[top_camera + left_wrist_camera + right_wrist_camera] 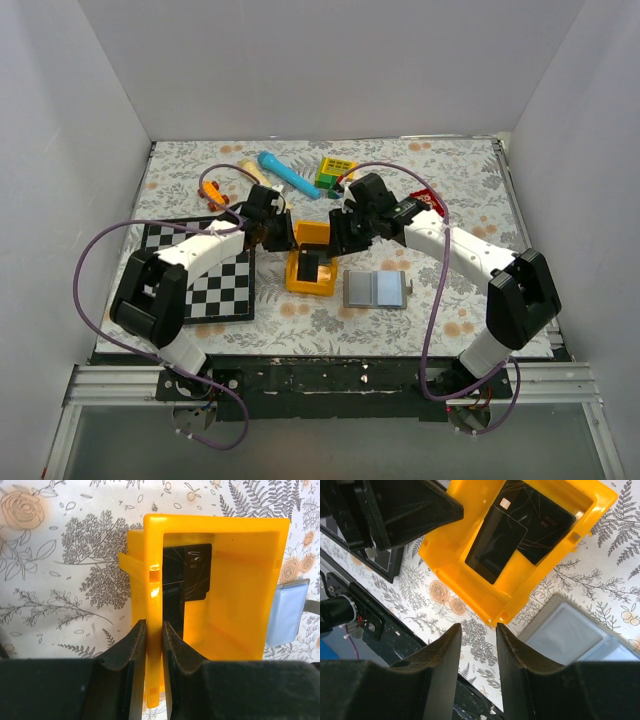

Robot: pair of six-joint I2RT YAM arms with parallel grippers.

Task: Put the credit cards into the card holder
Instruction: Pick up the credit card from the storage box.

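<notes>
**A:** Where are the thin black rectangular credit cards point(496, 544)?

**B:** Both lie flat on the floor of the orange plastic tray point(220, 524). One partly overlaps the other.

**A:** And the card holder?

**B:** The flat grey folding card holder point(376, 289) lies opened out on the floral-patterned worktop point(460, 170). It is just beside the tray, on the side toward the right arm, with its pale bluish pockets facing up.

**A:** What is the left gripper doing?

**B:** The left gripper point(153, 625) is pinching the tray's side wall, the one nearest the left arm. One finger is outside that wall and the other inside the tray.

**A:** And the right one?

**B:** The right gripper point(478, 627) has its fingers spread, with only worktop showing through the gap. It hangs just beside a corner of the tray, on the side where the card holder lies, and holds nothing.
</notes>
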